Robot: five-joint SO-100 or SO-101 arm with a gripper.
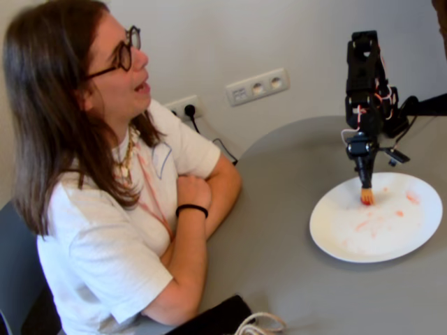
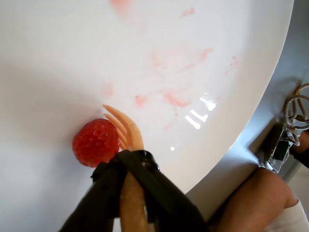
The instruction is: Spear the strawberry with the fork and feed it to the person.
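Observation:
In the wrist view the strawberry (image 2: 95, 142) lies on the white plate (image 2: 72, 58), small, round and bright red. The fork (image 2: 123, 128), pale yellow-orange, lies against its right side with the tines pointing up-left; I cannot tell if a tine is in it. My black gripper (image 2: 130, 162) is shut around the fork's stem. In the fixed view the gripper (image 1: 364, 178) points straight down and the fork (image 1: 366, 197) touches the plate (image 1: 412, 237) just up and left of its centre; the strawberry is not distinct there. The person (image 1: 105, 139) sits at the left, facing right, mouth slightly open, arms folded on the table.
Pinkish juice smears (image 1: 370, 223) mark the plate. The round grey table (image 1: 279, 265) holds a black object (image 1: 216, 317) and a coiled cable (image 1: 260, 324) at its front edge. Wall sockets (image 1: 257, 86) and a plugged cable are behind. A forearm (image 2: 256, 198) shows past the plate rim.

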